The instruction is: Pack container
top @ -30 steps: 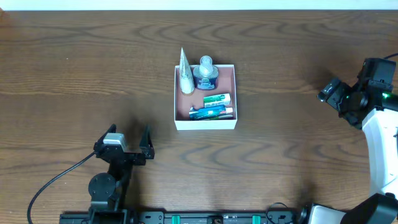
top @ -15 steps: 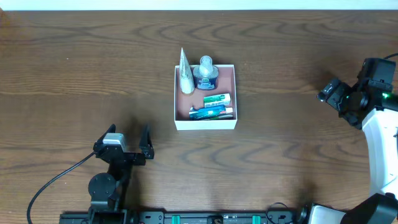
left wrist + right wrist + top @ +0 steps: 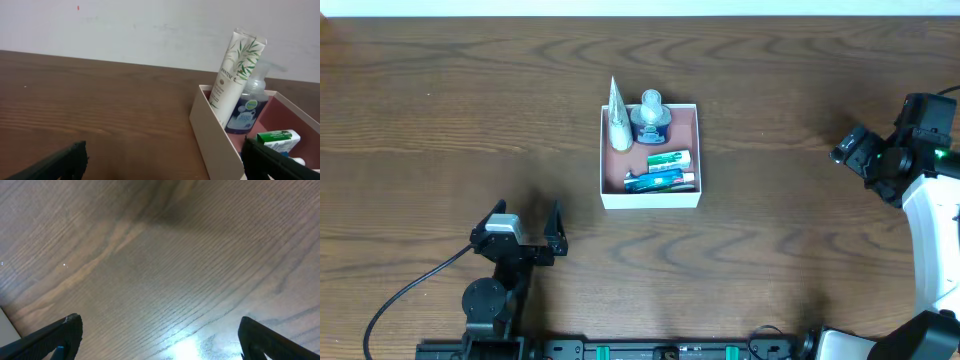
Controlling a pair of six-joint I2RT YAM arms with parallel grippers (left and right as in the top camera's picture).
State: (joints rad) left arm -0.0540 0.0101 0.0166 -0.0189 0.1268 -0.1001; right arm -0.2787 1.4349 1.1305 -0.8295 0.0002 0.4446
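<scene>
The left gripper (image 3: 529, 212) sits well above the table (image 3: 440, 120), at about seven o'clock on the overhead view. Its two black fingers are spread wide, with nothing between them but bare wood. The right gripper (image 3: 160, 324) is far out at three o'clock. Its wrist camera shows its jaws just as wide and empty, with only wood grain and a bright patch of glare below.

From the left gripper, the container (image 3: 650, 202) lies at roughly two o'clock and well apart from it. From the right gripper it lies at nine o'clock, further off still. It stands near the middle of the table, a little toward the far side, its white walls framing a reddish-brown floor.

Inside, a white tube (image 3: 618, 118) printed with green leaves stands at eleven o'clock, leaning against the wall. Just beside it, at twelve, is a blue pump bottle (image 3: 651, 120). A green-and-white box (image 3: 669, 159) lies flat at four o'clock. A blue packet (image 3: 655, 181) lies along the near wall at five to six o'clock.

A black cable (image 3: 400, 290) trails from the left gripper toward eight o'clock.
</scene>
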